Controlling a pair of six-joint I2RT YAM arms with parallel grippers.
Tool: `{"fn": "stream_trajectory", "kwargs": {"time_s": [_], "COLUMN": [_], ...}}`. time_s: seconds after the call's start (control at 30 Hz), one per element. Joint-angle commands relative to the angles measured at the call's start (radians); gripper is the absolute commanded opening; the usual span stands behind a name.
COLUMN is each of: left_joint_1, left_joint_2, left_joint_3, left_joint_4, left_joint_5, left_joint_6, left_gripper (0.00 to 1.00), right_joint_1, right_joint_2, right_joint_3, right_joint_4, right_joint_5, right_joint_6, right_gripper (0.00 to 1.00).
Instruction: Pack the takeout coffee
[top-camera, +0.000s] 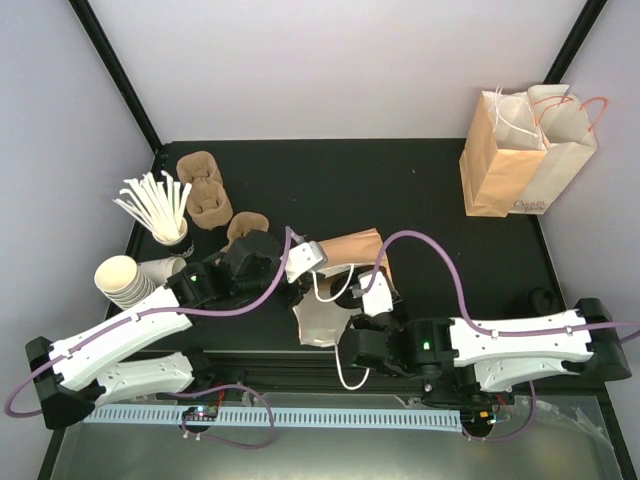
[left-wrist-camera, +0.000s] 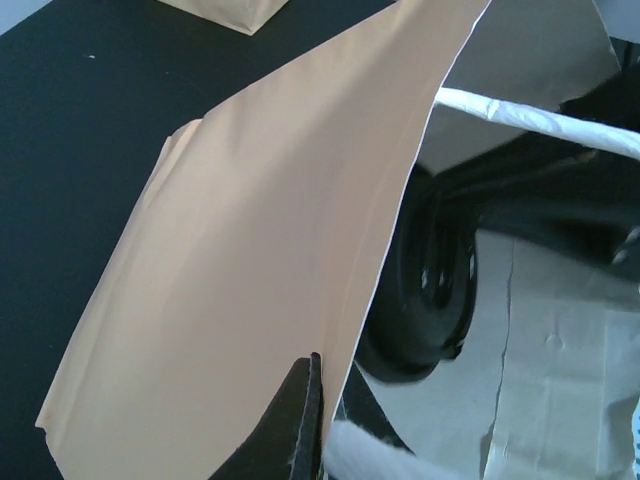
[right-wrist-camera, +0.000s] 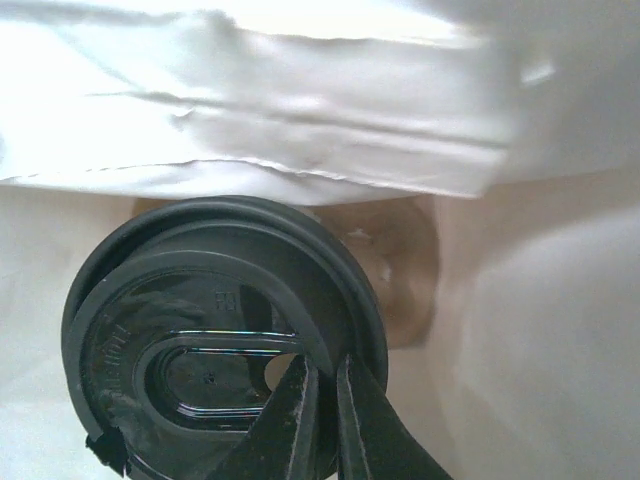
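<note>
A tan paper bag (top-camera: 350, 248) lies on its side mid-table, its mouth toward the arms. In the left wrist view my left gripper (left-wrist-camera: 322, 368) is shut on the rim of the bag's tan wall (left-wrist-camera: 250, 280), with a white cord handle (left-wrist-camera: 540, 125) crossing the mouth. The takeout coffee shows inside the bag as a glossy black lid (left-wrist-camera: 430, 290). In the right wrist view my right gripper (right-wrist-camera: 325, 368) is inside the bag, shut on the raised rim of the coffee's black lid (right-wrist-camera: 200, 330). The cup's body is hidden under the lid. From above, the right gripper (top-camera: 368, 292) sits at the bag's mouth.
Two paper bags (top-camera: 525, 150) stand at the back right. Brown pulp cup carriers (top-camera: 205, 190) lie at the back left, beside a cup of white stirrers (top-camera: 160, 210) and a stack of lidless cups (top-camera: 125, 280). The bag's pale inner wall (right-wrist-camera: 540, 330) closely surrounds the right gripper.
</note>
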Motion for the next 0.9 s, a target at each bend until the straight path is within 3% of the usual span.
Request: {"fn": "stream_trajectory", "kwargs": {"time_s": [0.0,0.17,0.3,0.57,0.7,0.87], "left_joint_1": [-0.014,-0.015,-0.016,-0.015,-0.013,-0.015], "left_joint_2": [-0.002,-0.006,0.000,0.023,0.068,0.094], "left_joint_3": [0.038,0.035,0.030,0.021,0.074,0.109], "left_joint_4": [0.058,0.083,0.095,0.138,0.079,0.026], "left_joint_5": [0.059,0.088,0.104,0.015,-0.034,-0.004], "left_joint_6": [-0.054,-0.090,-0.126,-0.241,-0.275,-0.235], "left_gripper": [0.02,0.02,0.02,0.02,0.02,0.01], "right_joint_1": [-0.003,-0.011,-0.050,-0.062,-0.061,-0.084], "right_joint_2": [0.039,0.027,0.047,0.122,0.096,0.101], "right_joint_3": [-0.056,-0.192,-0.262,-0.303,-0.350,-0.292], "right_joint_4": [0.271,0.604,0.738,0.869,0.955,0.830], "right_joint_5": [0.032,-0.004,-0.049,-0.088,-0.141,-0.213], "right_joint_6": [-0.132,-0.262,-0.282,-0.361,-0.453,-0.428], "right_gripper": [0.01,0.01,0.01,0.01,0.01,0.01]}}
